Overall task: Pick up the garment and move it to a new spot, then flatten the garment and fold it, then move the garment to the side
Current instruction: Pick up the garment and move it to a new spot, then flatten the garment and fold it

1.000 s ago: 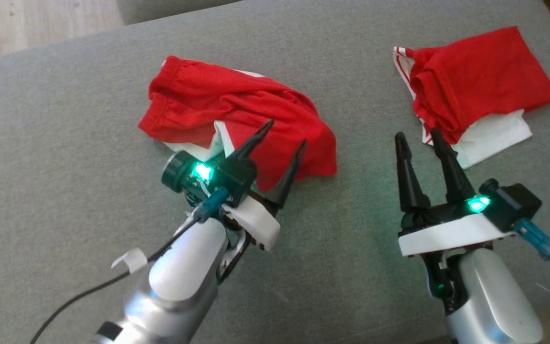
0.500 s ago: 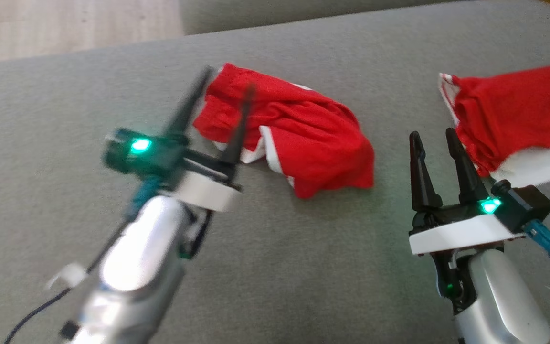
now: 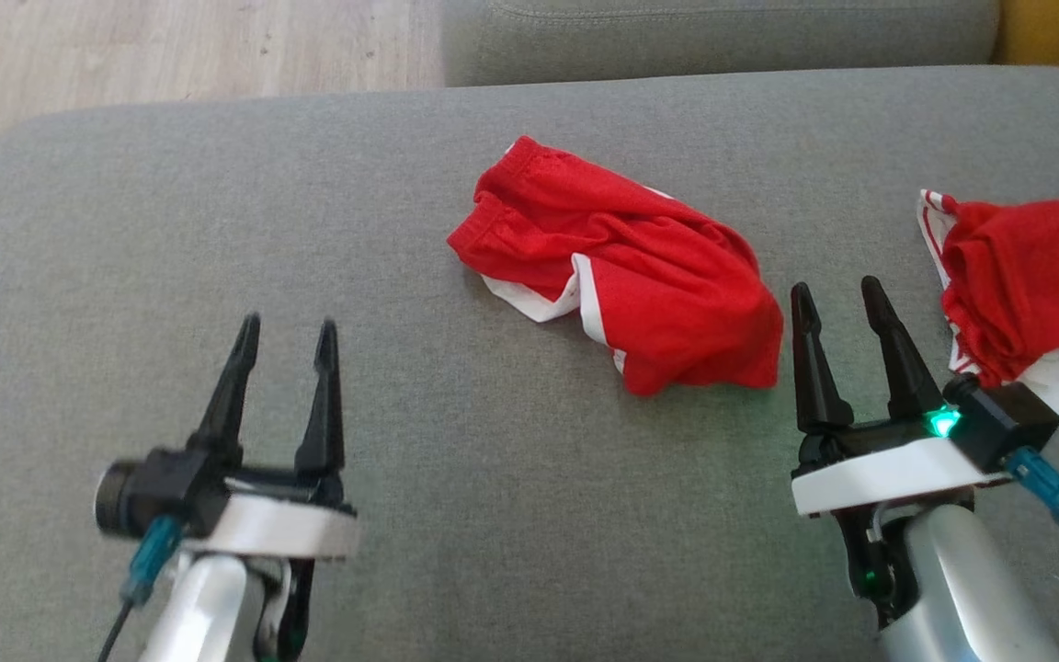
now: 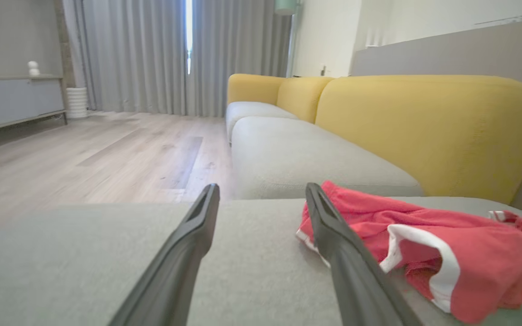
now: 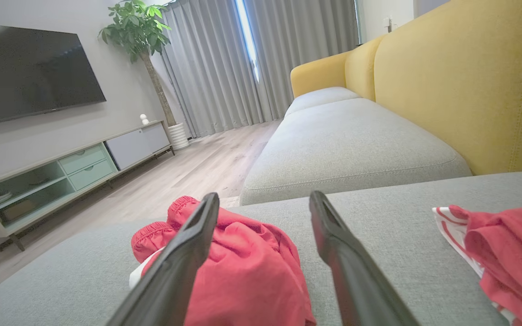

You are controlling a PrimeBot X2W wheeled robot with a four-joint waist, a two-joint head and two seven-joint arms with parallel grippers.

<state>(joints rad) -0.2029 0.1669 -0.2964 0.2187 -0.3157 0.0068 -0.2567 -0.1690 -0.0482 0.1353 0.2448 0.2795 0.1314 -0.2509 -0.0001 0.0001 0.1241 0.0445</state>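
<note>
The left end effector (image 3: 289,324), which a second ago was poised over the garment (image 3: 621,276) with its fingers spread, has been drawn back toward the robot and to its left. It is now seen low over the bare grey sofa cushion (image 3: 217,230), well apart from the cloth, released and holding nothing. The right end effector (image 3: 835,287) has been kept where it was, also released and empty, just beside the garment's nearer right end. The head view itself has shifted, so the garment's new place in the picture cannot be read as a move of the cloth. The garment, red shorts with white trim, is left lying in a crumpled heap near the middle of the cushion. A second red garment (image 3: 1026,285) is seen at the right edge. From this it is judged that the move to a new spot has been completed and that flattening has not yet been begun. The garment's long axis is laid diagonally. The gathered waistband is pointed away from the robot and to its left, and the bunched leg end toward the right end effector.
</note>
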